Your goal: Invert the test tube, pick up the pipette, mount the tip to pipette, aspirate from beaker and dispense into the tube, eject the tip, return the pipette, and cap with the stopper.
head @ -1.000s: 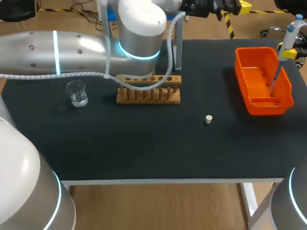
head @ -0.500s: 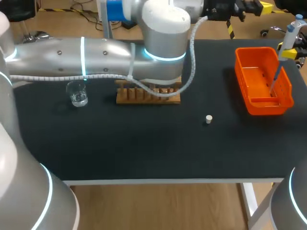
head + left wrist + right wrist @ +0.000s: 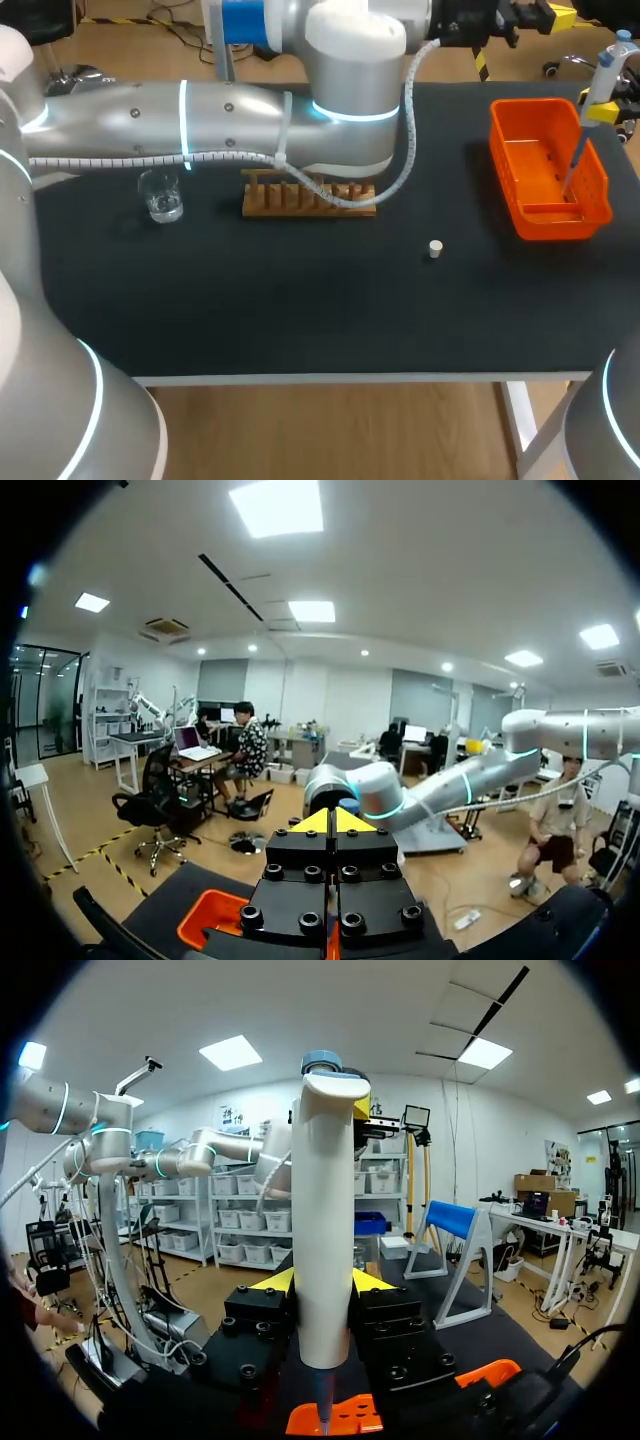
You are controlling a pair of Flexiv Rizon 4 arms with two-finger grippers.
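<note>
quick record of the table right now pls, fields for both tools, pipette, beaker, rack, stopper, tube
left tool: shut, empty
right tool: shut on pipette
pipette: upright, lower end over basket
beaker: left of rack, apart from it
rack: partly hidden under left arm
stopper: alone on table, between rack and basket
tube: not visible

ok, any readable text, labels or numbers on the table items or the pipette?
No text can be read in any view.
pipette: plain white body, no legible label or scale.
beaker: any graduations are too small to read.
wooden rack, orange basket, stopper: no markings visible.
</note>
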